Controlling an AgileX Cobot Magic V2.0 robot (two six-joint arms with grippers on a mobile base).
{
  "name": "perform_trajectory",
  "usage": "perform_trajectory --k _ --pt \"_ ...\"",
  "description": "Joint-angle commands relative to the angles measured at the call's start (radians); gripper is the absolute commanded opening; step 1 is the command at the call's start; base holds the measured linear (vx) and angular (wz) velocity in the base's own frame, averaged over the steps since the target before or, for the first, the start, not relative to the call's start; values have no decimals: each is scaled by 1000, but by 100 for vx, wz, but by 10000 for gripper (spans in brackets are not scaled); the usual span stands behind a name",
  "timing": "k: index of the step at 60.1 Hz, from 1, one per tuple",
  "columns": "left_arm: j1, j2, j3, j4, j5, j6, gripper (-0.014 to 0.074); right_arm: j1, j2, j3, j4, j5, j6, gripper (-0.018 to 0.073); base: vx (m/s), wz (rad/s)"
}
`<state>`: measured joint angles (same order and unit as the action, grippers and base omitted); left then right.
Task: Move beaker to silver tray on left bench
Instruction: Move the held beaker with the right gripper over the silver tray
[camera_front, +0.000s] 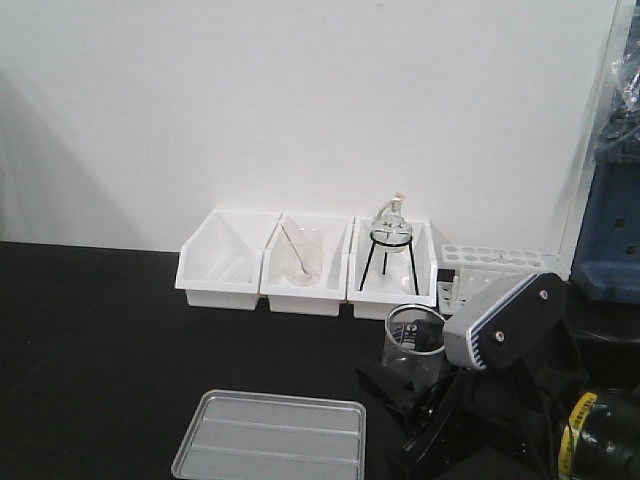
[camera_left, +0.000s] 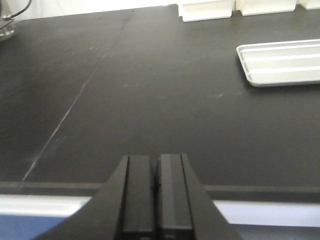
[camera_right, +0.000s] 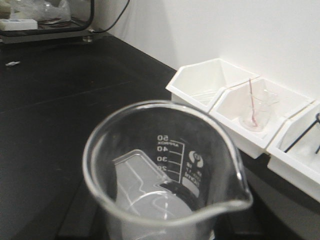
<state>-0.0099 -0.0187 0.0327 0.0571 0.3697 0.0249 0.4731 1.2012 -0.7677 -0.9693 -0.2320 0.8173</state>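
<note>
Though it's empty, beaker (camera_right: 172, 162) clear, graduated, lipped

Wall (camera_front: 300, 100): plain white, filling the upper half of the front view, with a soft grey shadow at its left.
Desk (camera_front: 90, 350): matte black top, reaching back to the foot of the wall.
Seam (camera_left: 75, 100): a thin pale line running diagonally across the desk, left part of the left wrist view.
Desk edge: a pale band along the bottom of the left wrist view.
Right edge: blue equipment (camera_front: 610, 230) beside the wall.
Light: even and soft, giving the desk a dull sheen.
</note>
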Motion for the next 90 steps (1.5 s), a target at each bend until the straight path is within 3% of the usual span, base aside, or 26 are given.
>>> perform_trajectory --k 1,52,62,74,81,90 --pt "-5 -7 20 -3 -75 -1 1 0 -27 -33 11 -48 3 99 17 -14" --pt "-5 -7 20 -3 -75 -1 1 0 -27 -33 11 -50 3 99 7 -10" --pt "-5 -7 20 -3 -75 -1 1 0 -18 -33 11 -124 3 99 0 0" --pt "-5 -7 20 -3 -75 -1 1 0 156 -82 12 -195 -4 99 0 0" --pt "-5 -7 20 -3 -75 -1 1 3 303 -194 11 -289 -5 99 0 0" --pt "-5 -7 20 -3 -75 -1 1 14 496 -330 5 -295 -7 99 0 0"
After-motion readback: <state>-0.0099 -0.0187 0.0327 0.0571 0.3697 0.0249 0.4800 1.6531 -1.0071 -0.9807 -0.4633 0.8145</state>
